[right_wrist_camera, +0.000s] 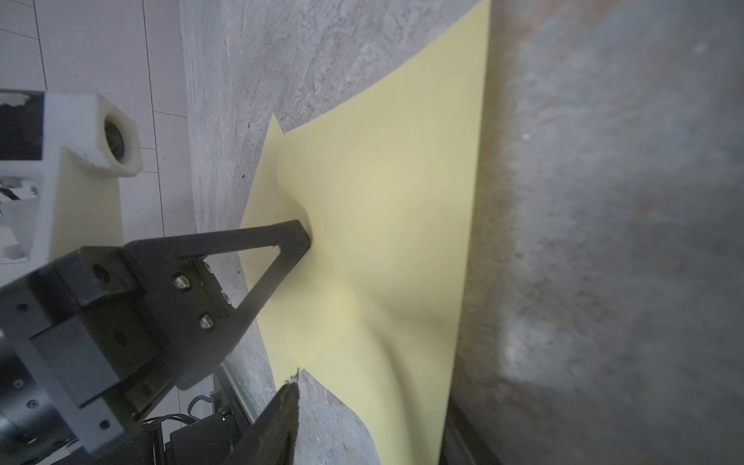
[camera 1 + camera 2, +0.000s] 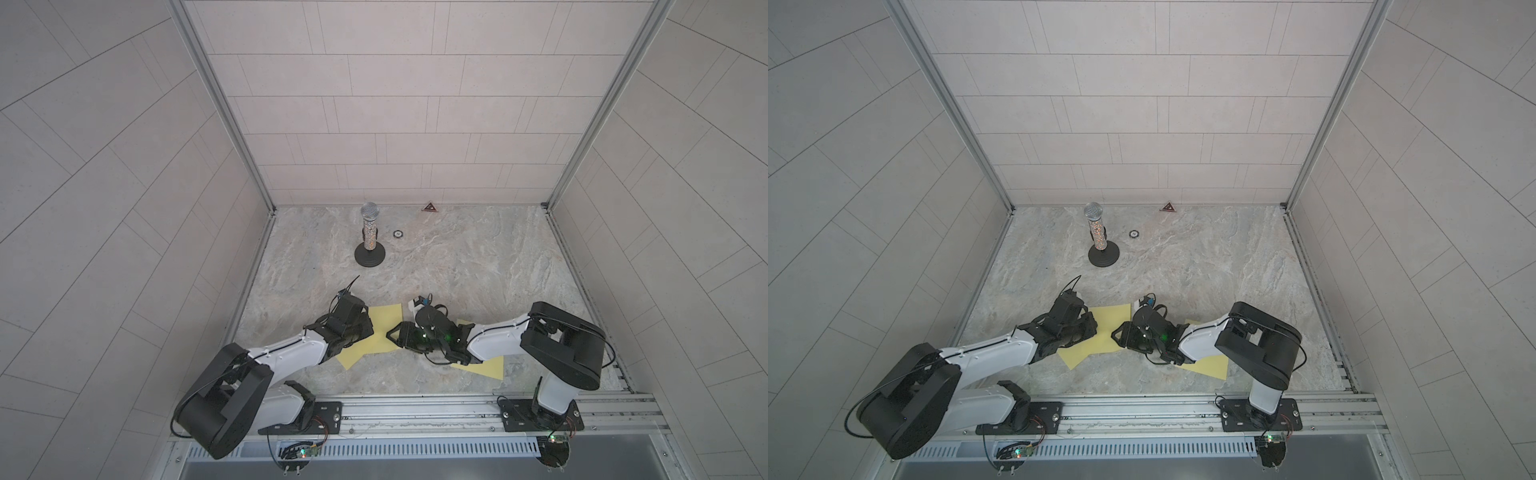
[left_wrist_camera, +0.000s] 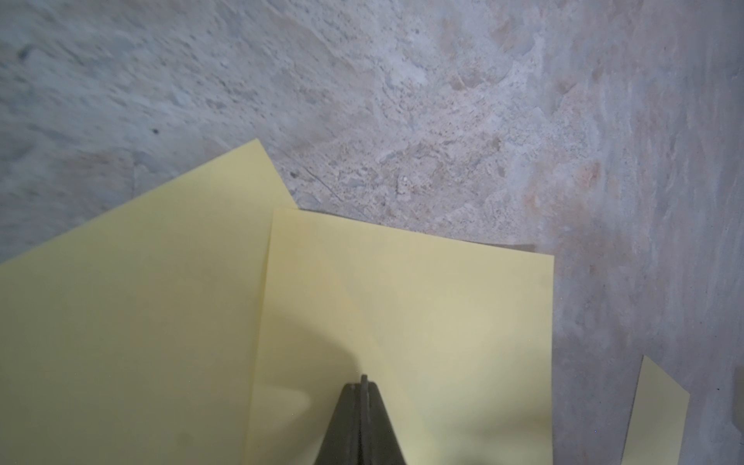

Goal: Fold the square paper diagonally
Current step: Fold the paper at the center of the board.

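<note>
As left end effector (image 3: 363, 385) presses, paper (image 3: 422, 290) dimples

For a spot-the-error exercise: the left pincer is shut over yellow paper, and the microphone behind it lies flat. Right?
No: the microphone stands upright on its base, as both top views show. The left pincer is shut over yellow paper.

My left gripper (image 3: 364, 382) presses on the paper (image 2: 384, 328) near the table's (image 2: 457, 257) front, my right gripper (image 2: 391, 333) just right of it, the microphone (image 2: 369, 232) well behind.
</note>
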`<act>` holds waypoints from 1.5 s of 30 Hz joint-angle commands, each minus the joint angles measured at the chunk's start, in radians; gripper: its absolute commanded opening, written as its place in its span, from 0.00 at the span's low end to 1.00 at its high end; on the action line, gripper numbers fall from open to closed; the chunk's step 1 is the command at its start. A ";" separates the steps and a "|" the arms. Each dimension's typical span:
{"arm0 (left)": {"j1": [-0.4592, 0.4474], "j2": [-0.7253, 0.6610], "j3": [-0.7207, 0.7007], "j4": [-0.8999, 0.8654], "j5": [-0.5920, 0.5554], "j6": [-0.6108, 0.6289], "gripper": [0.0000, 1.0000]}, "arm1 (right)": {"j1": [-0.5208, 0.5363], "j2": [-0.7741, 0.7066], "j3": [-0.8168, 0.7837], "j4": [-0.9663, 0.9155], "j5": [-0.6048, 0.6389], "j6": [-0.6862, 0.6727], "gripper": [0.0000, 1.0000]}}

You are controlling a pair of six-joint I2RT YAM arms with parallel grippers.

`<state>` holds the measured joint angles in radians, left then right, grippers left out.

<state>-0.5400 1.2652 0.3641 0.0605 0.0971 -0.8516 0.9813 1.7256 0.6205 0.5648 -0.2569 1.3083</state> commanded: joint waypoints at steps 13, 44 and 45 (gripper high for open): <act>0.000 0.026 -0.054 -0.203 -0.106 -0.019 0.01 | 0.123 -0.075 -0.100 -0.042 0.284 0.201 0.46; 0.000 0.002 -0.108 -0.180 -0.070 -0.040 0.00 | 0.167 0.163 -0.060 0.414 0.419 0.280 0.38; -0.001 0.002 -0.108 -0.185 -0.071 -0.042 0.00 | 0.168 0.177 -0.056 0.446 0.426 0.274 0.40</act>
<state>-0.5453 1.2339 0.3202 0.0937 0.0456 -0.8845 1.1393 1.8706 0.5465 0.9508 0.1242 1.6009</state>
